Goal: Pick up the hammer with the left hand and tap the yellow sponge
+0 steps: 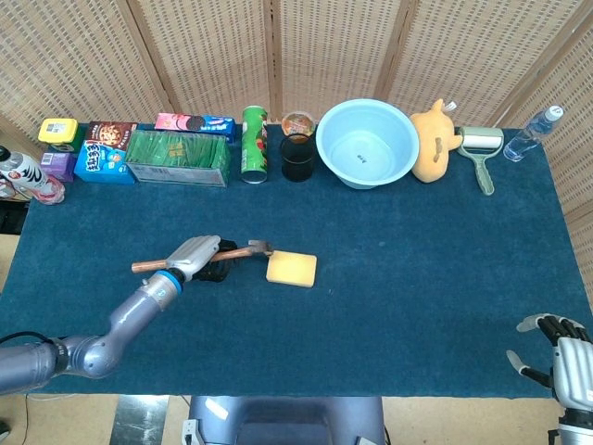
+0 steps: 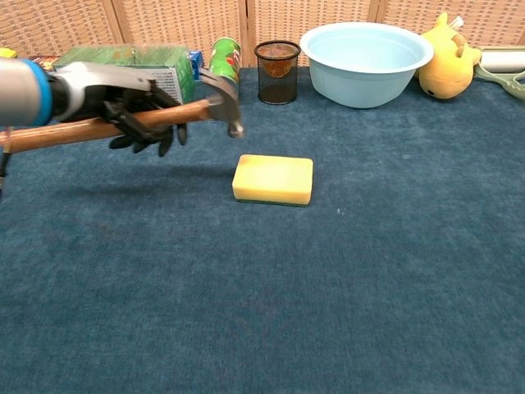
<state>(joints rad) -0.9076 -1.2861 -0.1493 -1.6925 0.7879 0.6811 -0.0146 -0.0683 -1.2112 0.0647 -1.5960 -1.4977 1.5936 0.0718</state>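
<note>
My left hand [image 1: 195, 253] [image 2: 127, 103] grips the wooden handle of the hammer [image 1: 243, 251] [image 2: 209, 107] and holds it in the air, handle roughly level. Its steel head [image 2: 225, 105] hangs above the cloth, to the left of the yellow sponge [image 1: 291, 269] [image 2: 273, 180] and clear of it. The sponge lies flat on the blue tablecloth [image 1: 417, 250]. My right hand [image 1: 567, 357] sits at the bottom right corner of the head view, fingers spread, holding nothing.
Along the back edge stand snack boxes [image 1: 107, 151], a green box [image 1: 178, 158], a green can [image 1: 254, 144] [image 2: 222, 61], a black mesh cup [image 1: 297, 158] [image 2: 277, 72], a light blue bowl [image 1: 367, 144] [image 2: 366, 51], a yellow plush toy [image 1: 434, 141], a lint roller [image 1: 481, 148] and a bottle [image 1: 532, 134].
</note>
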